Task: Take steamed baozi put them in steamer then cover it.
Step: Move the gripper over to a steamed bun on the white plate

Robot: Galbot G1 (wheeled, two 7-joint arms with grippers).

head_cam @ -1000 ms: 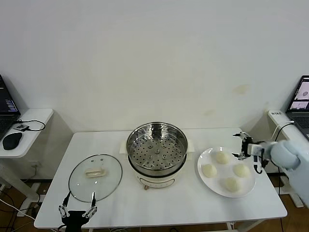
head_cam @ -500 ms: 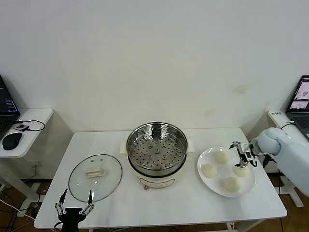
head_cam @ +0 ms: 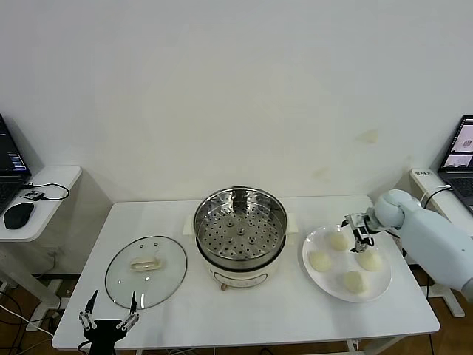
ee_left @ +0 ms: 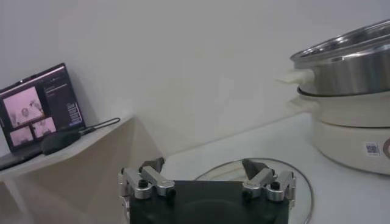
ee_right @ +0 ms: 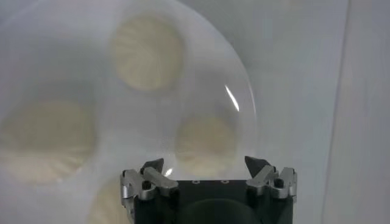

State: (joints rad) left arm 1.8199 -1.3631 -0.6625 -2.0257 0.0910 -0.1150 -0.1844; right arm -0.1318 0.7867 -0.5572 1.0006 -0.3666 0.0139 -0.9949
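Observation:
Four pale baozi lie on a white plate (head_cam: pixel 310 248) at the table's right: one far (head_cam: pixel 339 240), one left (head_cam: pixel 321 260), one right (head_cam: pixel 369 260), one near (head_cam: pixel 355 281). My right gripper (head_cam: pixel 357 228) is open and empty, hovering over the plate's far side between the far and right baozi. In the right wrist view it (ee_right: pixel 205 164) is directly above one baozi (ee_right: pixel 206 140). The steel steamer (head_cam: pixel 240 225) stands open at the table's centre. The glass cover (head_cam: pixel 145 270) lies flat to its left. My left gripper (head_cam: pixel 109 322) is open and empty at the front-left edge, near the cover (ee_left: pixel 304 182).
A side table at far left holds a laptop (head_cam: pixel 9 166) and a black mouse (head_cam: pixel 18 214). Another laptop (head_cam: pixel 458 151) stands at the far right. The white table (head_cam: pixel 259 310) meets a wall behind. The steamer (ee_left: pixel 347 91) also shows in the left wrist view.
My right gripper has moved left from the plate's right edge to above the plate's far side. My left gripper has shifted slightly left along the front edge.

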